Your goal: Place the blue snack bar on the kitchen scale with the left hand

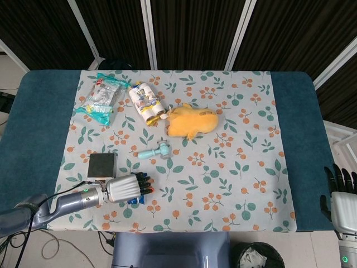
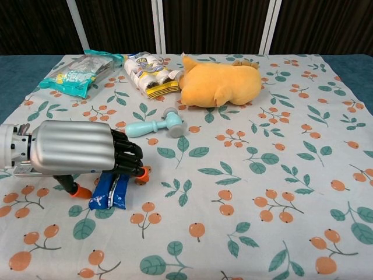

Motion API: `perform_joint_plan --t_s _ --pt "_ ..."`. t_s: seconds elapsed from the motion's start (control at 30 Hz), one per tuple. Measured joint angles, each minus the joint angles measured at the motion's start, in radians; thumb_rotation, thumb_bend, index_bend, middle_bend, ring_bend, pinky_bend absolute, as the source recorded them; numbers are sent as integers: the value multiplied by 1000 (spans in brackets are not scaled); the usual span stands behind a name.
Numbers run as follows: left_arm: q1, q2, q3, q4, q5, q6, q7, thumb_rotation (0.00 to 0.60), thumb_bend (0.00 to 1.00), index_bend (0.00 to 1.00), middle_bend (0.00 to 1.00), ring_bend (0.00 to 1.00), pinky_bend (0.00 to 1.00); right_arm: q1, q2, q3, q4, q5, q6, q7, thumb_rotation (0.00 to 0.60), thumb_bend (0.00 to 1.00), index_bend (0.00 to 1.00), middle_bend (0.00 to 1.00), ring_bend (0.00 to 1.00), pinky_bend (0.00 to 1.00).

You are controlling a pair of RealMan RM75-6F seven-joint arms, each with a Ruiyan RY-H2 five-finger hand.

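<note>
The blue snack bar [image 2: 111,191] lies flat on the leaf-print cloth at the front left; only a blue sliver [image 1: 134,199] shows in the head view. My left hand [image 2: 76,153] [image 1: 124,188] hangs low right over its far end. The fingers [image 2: 129,163] curl down onto the bar, and the thumb tip sits on the cloth just left of it. The dark kitchen scale [image 1: 101,165] stands just behind the hand, and in the chest view only its edge [image 2: 23,170] peeks out from under the wrist. My right hand [image 1: 341,194] rests off the table's right edge with its fingers spread and nothing in them.
A teal toy hammer [image 2: 154,125] lies just beyond the left hand. Behind it are an orange plush [image 2: 218,81], a packet of rolls [image 2: 148,73] and a teal snack bag [image 2: 78,71]. The blue table border [image 1: 30,139] runs along the left.
</note>
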Motion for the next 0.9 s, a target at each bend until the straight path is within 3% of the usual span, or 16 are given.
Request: perform_joint_plan --t_s 0.2,0.6,0.77,0.9 --pt "6 -6 -2 14 -5 22 27 600 365 370 455 351 502 1 3 -1 -2 -3 -2 5 600 577 59 32 15 0" --pt "9 42 -44 -42 -63 41 80 600 375 394 473 380 526 0 8 -2 -11 -4 0 11 600 577 59 32 15 0" --pt "21 107 -83 -133 -143 2 167 600 375 405 481 389 535 0 11 -1 -12 -2 -1 19 600 577 59 32 15 0" --pt "56 170 -127 -247 -268 -21 256 600 375 414 488 391 545 1 13 -1 -12 -1 -4 30 600 577 59 32 15 0"
